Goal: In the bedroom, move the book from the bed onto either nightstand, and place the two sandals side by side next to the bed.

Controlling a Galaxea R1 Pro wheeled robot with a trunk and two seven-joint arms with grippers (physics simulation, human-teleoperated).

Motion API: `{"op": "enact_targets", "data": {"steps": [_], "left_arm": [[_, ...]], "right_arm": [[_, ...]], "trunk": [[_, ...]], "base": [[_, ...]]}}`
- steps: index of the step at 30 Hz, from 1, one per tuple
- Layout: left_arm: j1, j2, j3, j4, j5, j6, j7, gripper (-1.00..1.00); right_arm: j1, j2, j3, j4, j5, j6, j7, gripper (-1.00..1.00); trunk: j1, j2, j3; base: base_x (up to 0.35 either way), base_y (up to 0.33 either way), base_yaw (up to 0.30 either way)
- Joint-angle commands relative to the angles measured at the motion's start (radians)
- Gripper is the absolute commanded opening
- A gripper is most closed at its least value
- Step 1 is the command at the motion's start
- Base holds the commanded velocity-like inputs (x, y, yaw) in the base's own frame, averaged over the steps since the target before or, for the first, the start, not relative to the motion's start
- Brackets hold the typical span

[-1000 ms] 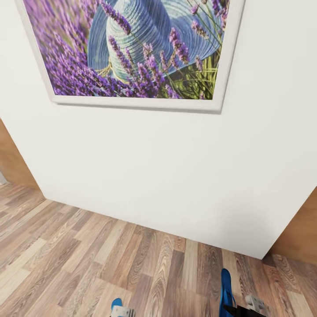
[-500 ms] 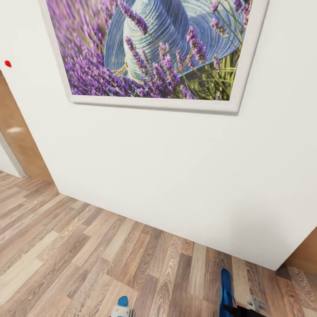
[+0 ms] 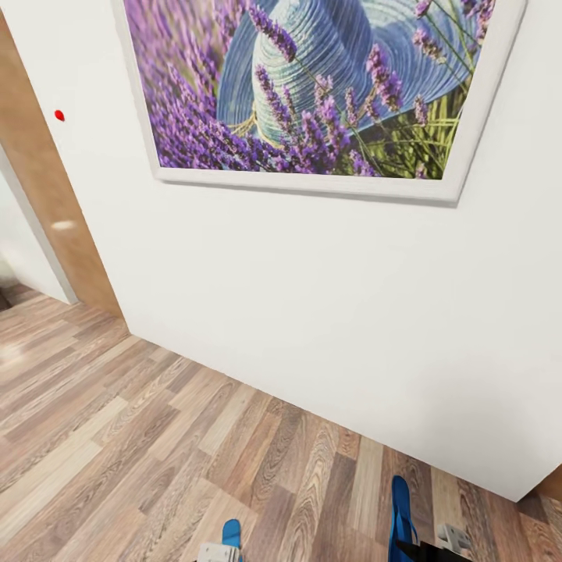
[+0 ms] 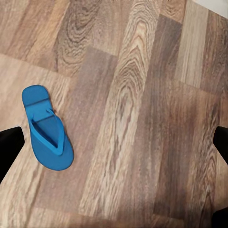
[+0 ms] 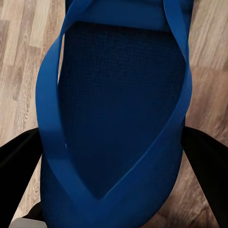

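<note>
One bright-blue sandal [image 5: 118,109] hangs strap side up between the black fingers [image 5: 19,166] of my right gripper [image 5: 114,166], which is shut on it. In the head view that sandal [image 3: 400,511] sticks forward over the floor from the right gripper [image 3: 433,546] at the lower edge. The other blue sandal [image 4: 46,128] lies flat on the wood planks. My left gripper [image 4: 114,147] hovers above it, open wide and holding nothing, with the sandal close to one fingertip. The head view shows its heel [image 3: 231,533] just ahead of the left gripper [image 3: 217,553].
A white wall [image 3: 312,312] stands close ahead with a large framed lavender picture [image 3: 328,86] and a small red dot [image 3: 58,115]. A brown wooden door frame [image 3: 47,203] runs down at the left. Brown-grey plank floor [image 3: 117,437] stretches to the left.
The whole head view has slid rightward, so the camera has turned left. The door frame and red dot have come further in. More of the floor sandal shows by the left gripper.
</note>
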Motion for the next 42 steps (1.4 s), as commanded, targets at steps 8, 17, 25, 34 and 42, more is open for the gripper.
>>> {"op": "enact_targets", "data": {"steps": [8, 17, 25, 34, 42], "left_arm": [[-0.001, 0.002, -0.005, 0.000, 0.010, -0.003, -0.007, 1.00], [-0.005, 0.002, 0.001, -0.125, 0.014, 0.045, -0.005, 1.00], [-0.009, 0.002, 0.002, -0.544, 0.014, 0.462, 0.001, 1.00], [-0.011, 0.002, 0.003, -0.782, 0.016, 0.660, 0.122, 1.00], [-0.011, -0.012, 0.002, -0.630, 0.016, 0.482, 0.370, 1.00]], "right_arm": [[0.000, 0.000, -0.008, 0.000, -0.002, 0.009, 0.002, -1.00], [0.000, 0.000, -0.008, 0.000, -0.002, 0.009, 0.008, -1.00], [0.000, 0.000, -0.008, 0.000, -0.002, 0.009, 0.003, -1.00], [0.000, 0.000, -0.008, 0.000, -0.002, 0.009, 0.003, -1.00], [0.000, 0.000, -0.008, 0.000, -0.002, 0.009, 0.003, -1.00]], "trunk": [[0.000, 0.000, -0.001], [0.000, 0.000, -0.001], [0.000, 0.000, -0.001], [0.000, 0.000, -0.001], [0.000, 0.000, -0.001]], "base": [[0.000, 0.000, 0.001], [0.000, 0.000, 0.000], [0.000, 0.000, 0.000], [0.000, 0.000, 0.000], [0.000, 0.000, 0.000]]}}
